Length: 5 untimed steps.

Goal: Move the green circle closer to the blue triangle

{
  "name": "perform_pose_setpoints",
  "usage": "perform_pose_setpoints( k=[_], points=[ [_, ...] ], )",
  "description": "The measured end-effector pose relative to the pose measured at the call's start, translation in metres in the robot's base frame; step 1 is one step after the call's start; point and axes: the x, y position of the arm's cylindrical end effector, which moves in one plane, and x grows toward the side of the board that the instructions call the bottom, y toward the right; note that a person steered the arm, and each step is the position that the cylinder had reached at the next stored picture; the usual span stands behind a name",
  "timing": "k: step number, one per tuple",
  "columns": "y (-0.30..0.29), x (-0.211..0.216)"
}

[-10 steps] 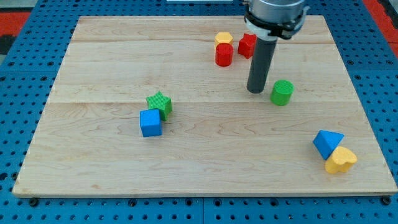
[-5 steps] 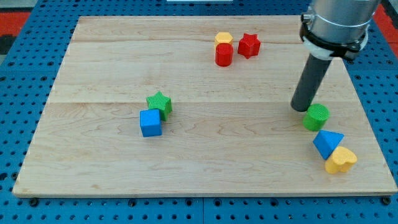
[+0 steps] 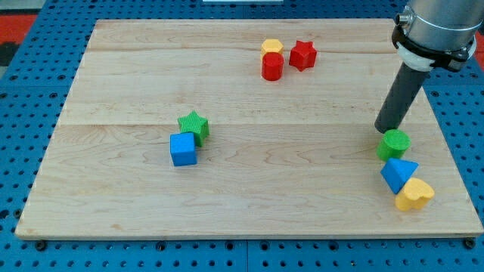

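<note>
Green circle (image 3: pixel 394 143) sits near the table's (image 3: pixel 242 174) right edge, just above the blue triangle (image 3: pixel 398 174) and touching it or nearly so; I cannot tell which. My tip (image 3: pixel 388 129) rests on the table at the circle's upper left edge, touching it or just short of it, with the dark rod rising toward the view's top right. No jaws are fitted, so there is nothing to be apart or together. A yellow heart (image 3: pixel 414 194) lies against the triangle's lower right side. Well apart from these, at the view's top centre, a red cylinder (image 3: pixel 272 66) stands with a yellow block (image 3: pixel 272 47) just behind it and a red star (image 3: pixel 302 54) just to its right. Left of centre, a green star (image 3: pixel 194 125) touches the upper right corner of a blue cube (image 3: pixel 183 149). Pale wood planks make up the table, which lies on a blue pegboard (image 3: pixel 23 151).
</note>
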Motion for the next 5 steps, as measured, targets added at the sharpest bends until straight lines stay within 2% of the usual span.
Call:
perform_pose_setpoints(
  k=[5],
  points=[
    [-0.042, 0.024]
  ],
)
